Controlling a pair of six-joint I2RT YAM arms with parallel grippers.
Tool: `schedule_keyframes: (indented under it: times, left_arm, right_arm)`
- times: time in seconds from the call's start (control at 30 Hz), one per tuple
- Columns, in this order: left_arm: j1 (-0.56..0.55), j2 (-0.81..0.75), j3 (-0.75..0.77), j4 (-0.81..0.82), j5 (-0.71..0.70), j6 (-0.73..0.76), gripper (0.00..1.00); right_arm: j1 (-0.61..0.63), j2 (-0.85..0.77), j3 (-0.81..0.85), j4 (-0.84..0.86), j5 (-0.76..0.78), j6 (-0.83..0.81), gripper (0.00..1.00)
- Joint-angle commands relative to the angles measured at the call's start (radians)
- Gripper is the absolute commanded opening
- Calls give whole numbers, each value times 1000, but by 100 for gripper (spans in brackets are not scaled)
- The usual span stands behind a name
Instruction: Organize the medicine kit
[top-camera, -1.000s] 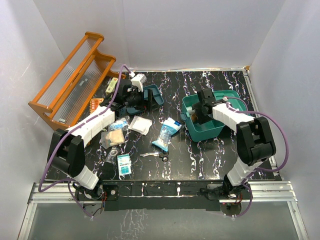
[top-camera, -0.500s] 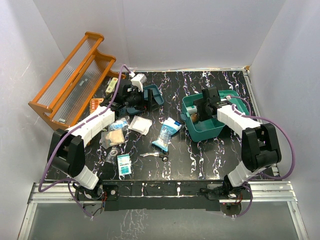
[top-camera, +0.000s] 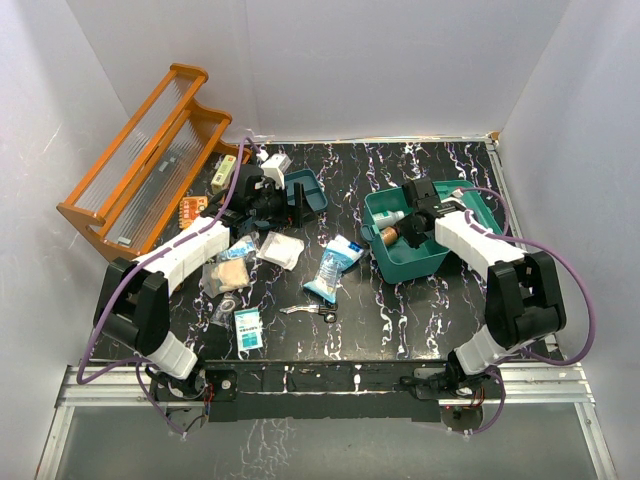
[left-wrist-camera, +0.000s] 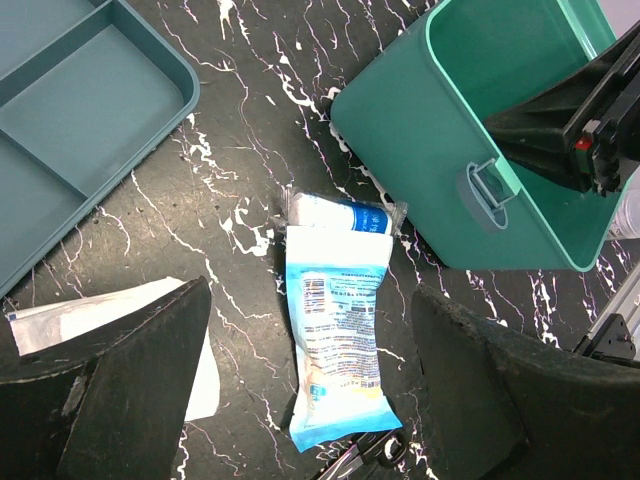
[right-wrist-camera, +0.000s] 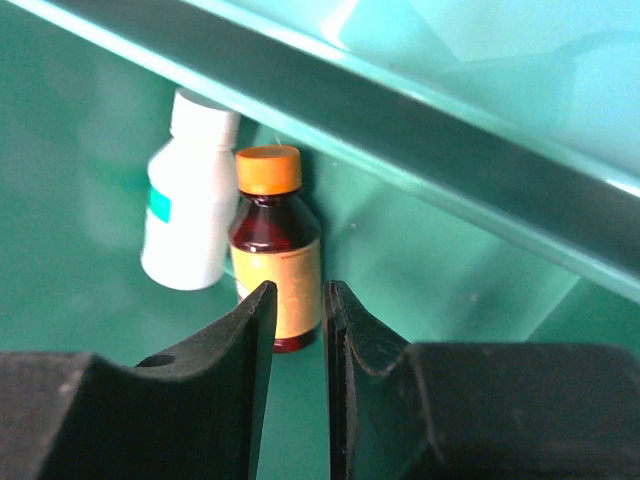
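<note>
The teal medicine kit (top-camera: 425, 258) stands open at the right of the table. Inside it a brown bottle with an orange cap (right-wrist-camera: 275, 255) and a white bottle (right-wrist-camera: 190, 215) lie side by side, also seen from above (top-camera: 390, 237). My right gripper (right-wrist-camera: 300, 290) is inside the kit just short of the brown bottle, its jaws almost together with nothing between them; from above it is over the kit's far side (top-camera: 418, 203). My left gripper (left-wrist-camera: 310, 300) is wide open and empty beside a teal divided tray, well to the left of the kit.
A teal divided tray (top-camera: 310, 190) lies by the left gripper (top-camera: 285, 198). An orange wooden rack (top-camera: 150, 155) stands at far left. A white gauze pack (top-camera: 280, 248), other sachets (top-camera: 247, 327) and small scissors (top-camera: 312, 311) lie on the black marbled table.
My right gripper has drawn back toward the kit's far right side, uncovering the two bottles in it. The left arm has barely shifted.
</note>
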Motion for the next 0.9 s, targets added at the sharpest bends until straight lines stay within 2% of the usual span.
schedule_keyframes:
  times: [0.0, 0.2, 0.4, 0.57, 0.7, 0.87]
  left_arm:
    - [-4, -57, -11, 30, 3, -4, 80]
    - [-4, -55, -15, 42, 19, -3, 80]
    - [-4, -45, 3, 32, 8, 4, 81]
    - [-4, -33, 16, 31, 13, 2, 80]
    - [-4, -31, 23, 29, 12, 4, 80]
    - [-4, -30, 26, 26, 13, 4, 80]
  right_arm:
    - [11, 42, 36, -37, 18, -84, 21]
    - [16, 118, 56, 17, -77, -116, 20]
    - [18, 157, 80, 125, -206, -163, 28]
    - [18, 157, 88, 144, -182, -142, 34]
    - [18, 134, 87, 158, -165, -146, 45]
    - [17, 86, 85, 141, -121, -152, 45]
